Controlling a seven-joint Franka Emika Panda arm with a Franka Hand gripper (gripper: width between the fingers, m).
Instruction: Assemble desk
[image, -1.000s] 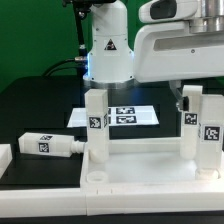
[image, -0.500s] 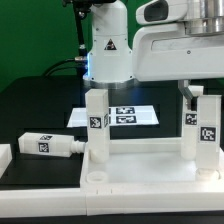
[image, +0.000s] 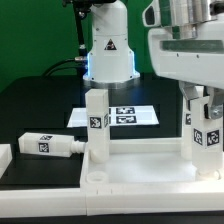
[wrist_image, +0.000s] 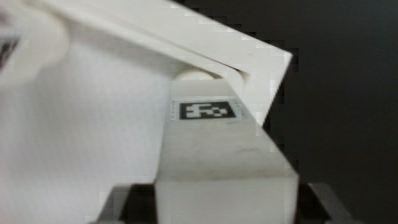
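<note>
Black counter (image: 30, 105) and green backdrop (image: 30, 40) framed the work. The gripper (image: 203, 100) was clenched on the upper end of a leg (image: 205, 140), which stood upright at the corner of the top (image: 140, 170) on the exterior view's right. A second leg (image: 95, 125) stood at the far left corner. A third leg (image: 50, 145) lay loose on the counter beside the top. Parts were judged light, rigid and smooth: grip flat faces squarely to prevent slip. Whether the held leg's lower end was seated could not be told, and the wrist view was blurred.

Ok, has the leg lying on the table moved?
No. The lying leg keeps its spot beside the top, toward the exterior view's left.
</note>
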